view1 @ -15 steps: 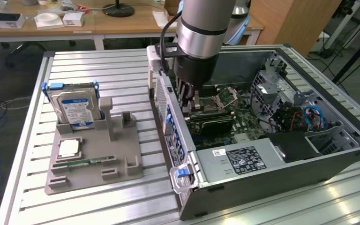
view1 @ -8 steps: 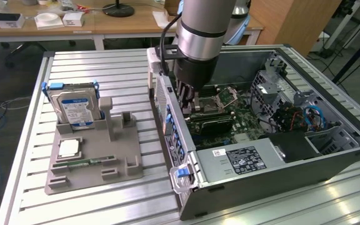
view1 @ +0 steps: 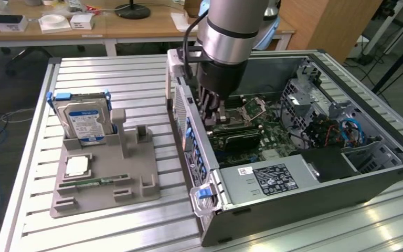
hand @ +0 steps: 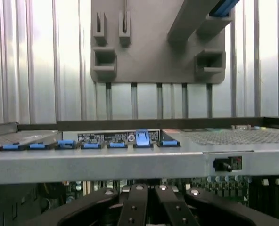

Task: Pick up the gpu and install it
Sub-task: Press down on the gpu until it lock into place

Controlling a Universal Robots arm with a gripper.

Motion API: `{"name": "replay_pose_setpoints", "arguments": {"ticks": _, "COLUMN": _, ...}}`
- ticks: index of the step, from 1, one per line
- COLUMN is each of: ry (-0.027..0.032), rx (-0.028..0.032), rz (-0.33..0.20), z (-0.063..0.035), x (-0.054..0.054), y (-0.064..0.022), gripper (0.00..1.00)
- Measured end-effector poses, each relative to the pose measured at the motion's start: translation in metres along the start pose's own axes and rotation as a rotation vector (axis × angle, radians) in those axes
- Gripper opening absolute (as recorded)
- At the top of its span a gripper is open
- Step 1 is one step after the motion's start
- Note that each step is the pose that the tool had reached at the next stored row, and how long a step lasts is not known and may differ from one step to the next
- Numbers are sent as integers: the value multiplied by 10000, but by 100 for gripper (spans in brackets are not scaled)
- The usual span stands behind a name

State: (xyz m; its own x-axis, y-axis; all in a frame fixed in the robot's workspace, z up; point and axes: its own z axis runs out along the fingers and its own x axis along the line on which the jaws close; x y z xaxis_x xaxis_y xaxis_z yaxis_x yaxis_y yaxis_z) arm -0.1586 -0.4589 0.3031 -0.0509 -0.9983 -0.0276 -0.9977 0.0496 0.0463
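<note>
You're running the closed gripper (view1: 212,118) deep inside the open black computer case (view1: 369,181), risking scraping the green motherboard (view1: 275,139) if it's drifting sideways

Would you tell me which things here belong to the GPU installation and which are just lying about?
In the job: black gripper, in the open grey computer case; dark flat card beneath it, likely the GPU.
Lying about: silver hard drive with blue-white label; narrow green memory stick; grey plastic holder tray.
</note>
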Motion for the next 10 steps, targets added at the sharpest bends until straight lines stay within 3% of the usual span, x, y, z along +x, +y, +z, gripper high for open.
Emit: {"name": "replay_pose_setpoints", "arguments": {"ticks": 10, "ry": -1, "rx": 59, "rz": -32, "z": 75, "x": -25, "y": -301, "gripper": 11}}
